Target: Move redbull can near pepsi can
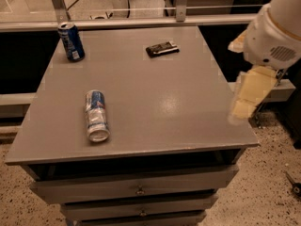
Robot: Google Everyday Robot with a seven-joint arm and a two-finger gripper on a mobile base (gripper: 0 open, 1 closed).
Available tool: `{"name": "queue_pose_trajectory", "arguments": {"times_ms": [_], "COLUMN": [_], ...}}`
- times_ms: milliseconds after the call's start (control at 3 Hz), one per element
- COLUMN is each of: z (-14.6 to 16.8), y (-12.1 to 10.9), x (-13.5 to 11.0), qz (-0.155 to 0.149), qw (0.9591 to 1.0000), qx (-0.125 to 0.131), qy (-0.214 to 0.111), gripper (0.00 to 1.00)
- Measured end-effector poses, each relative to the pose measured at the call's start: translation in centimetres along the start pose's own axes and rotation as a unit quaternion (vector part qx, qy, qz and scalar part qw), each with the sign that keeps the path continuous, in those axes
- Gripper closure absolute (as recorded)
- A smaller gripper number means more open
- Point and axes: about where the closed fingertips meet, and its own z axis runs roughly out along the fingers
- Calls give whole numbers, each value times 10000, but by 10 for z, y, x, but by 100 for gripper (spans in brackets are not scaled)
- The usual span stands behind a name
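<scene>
My gripper (248, 97) hangs at 3 o'clock of the counter (164, 102), just over its right edge, off to the side of everything that lies on top. It looks smeared here, so I cannot tell how far it is open; it touches neither can.

The redbull can (96, 116) lies on its side at about 8 o'clock, with its length running from back to front and its round end facing the front edge (near that edge, but not hanging over it). The pepsi can (71, 42) stands upright at 11 o'clock, close to the back left corner, well apart from the redbull can. A flat dark object (162, 49) lies at about 12 o'clock, near the back edge.

Between the two cans the left side of the counter is bare surface. The middle and the right half are bare too, from the redbull can across to the edge under my gripper. Under the front edge there are drawers (136, 188).
</scene>
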Motion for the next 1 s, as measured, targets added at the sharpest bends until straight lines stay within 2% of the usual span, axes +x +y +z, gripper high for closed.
{"name": "queue_pose_trajectory", "arguments": {"times_ms": [333, 667, 1000], "z": [42, 79, 82], "y": [6, 16, 14], "x": [-62, -124, -136], "qz": [84, 451, 830], "qw": [9986, 9940, 9908], "qx": [-258, -496, -481], "qy": [-452, -867, -958], "gripper": [0, 0, 0]}}
